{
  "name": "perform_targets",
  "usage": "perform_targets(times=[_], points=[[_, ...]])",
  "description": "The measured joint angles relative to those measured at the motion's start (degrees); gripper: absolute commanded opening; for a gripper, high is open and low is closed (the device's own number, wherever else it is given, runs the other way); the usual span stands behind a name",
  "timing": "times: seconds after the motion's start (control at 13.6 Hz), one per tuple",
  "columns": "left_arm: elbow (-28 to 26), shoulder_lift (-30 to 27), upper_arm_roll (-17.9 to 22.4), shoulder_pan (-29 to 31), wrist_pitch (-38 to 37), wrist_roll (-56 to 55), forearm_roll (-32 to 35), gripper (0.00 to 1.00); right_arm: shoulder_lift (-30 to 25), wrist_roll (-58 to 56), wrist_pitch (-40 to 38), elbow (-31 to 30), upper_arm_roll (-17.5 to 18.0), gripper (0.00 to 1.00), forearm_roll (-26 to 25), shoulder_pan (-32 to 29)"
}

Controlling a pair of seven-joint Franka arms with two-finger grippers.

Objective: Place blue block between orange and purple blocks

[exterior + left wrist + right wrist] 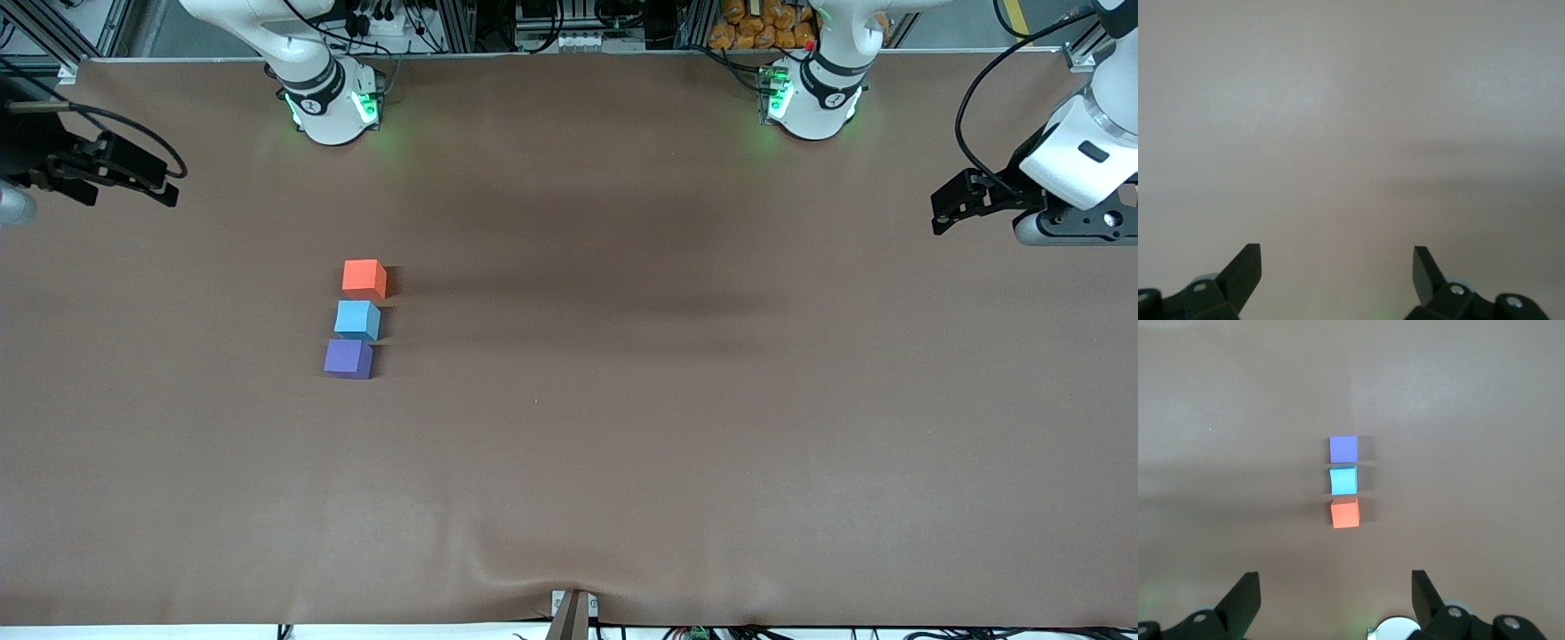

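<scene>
Brown matte table (676,427), slightly wrinkled at near edge. Left gripper (944,212) and right gripper (169,182) hover over opposite table ends, both w/ fingers apart, empty. Matte cubes in a row: orange block (364,277), blue block (357,319) between, purple block (348,358) nearest camera.

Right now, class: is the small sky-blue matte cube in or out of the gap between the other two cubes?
In: the sky-blue matte cube sits between the orange-red cube and violet-purple cube.

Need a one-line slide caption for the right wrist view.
Open right gripper above the table, facing a row of three cubes: orange block, blue block in the middle, purple block.
</scene>
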Motion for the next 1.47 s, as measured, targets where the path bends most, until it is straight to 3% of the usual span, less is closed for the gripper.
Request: perform_targets(times=[0.29, 0.59, 1.47], points=[[-0.24, 0.0, -0.03, 0.0, -0.03, 0.0, 0.0, 1.0, -5.82, -0.02, 2.64, -7.78, 1.84, 1.0, -0.38, -2.08], [-0.35, 0.0, -0.07, -0.01, -0.08, 0.0, 0.0, 1.0, -6.14, -5.06, 3.46, -8.21, 2.0, 1.0, -4.41, -2.35], [-0.13, -0.55, -2.01, -0.06, -0.04, 0.0, 0.0, 1.0, -6.14, -6.67, 3.67, -8.23, 2.25, 1.0, -4.05, -3.54]])
